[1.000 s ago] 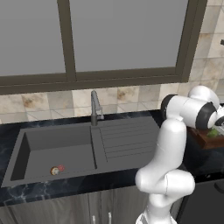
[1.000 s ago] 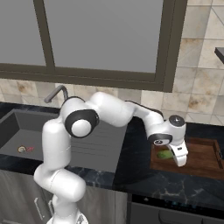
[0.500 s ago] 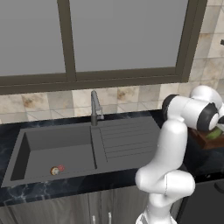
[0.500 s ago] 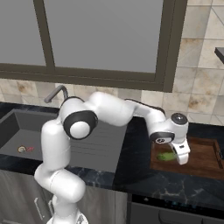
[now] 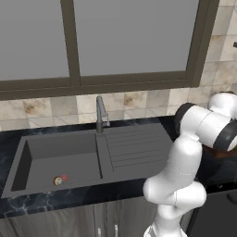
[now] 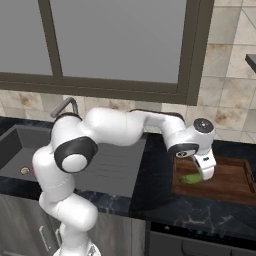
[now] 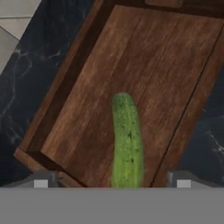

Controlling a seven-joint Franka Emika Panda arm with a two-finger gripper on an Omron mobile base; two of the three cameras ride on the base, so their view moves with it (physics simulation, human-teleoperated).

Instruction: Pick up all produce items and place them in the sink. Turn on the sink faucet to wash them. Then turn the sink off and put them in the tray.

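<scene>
Our fingers (image 6: pixel 206 172) have just spread wide, leaving the cucumber (image 7: pixel 127 142) lying free in the tray (image 6: pixel 235 180); the round brown item (image 5: pixel 58 181) waits in the sink (image 5: pixel 55 152).

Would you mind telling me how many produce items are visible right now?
2. The green cucumber lies inside the wooden tray, below the open gripper. The small round tan item sits in the sink basin beside the red drain mark.

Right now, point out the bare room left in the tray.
The tray is bare above and to both sides of the cucumber, out to its raised rim. It is crowded only near the rim under the open tool.
</scene>
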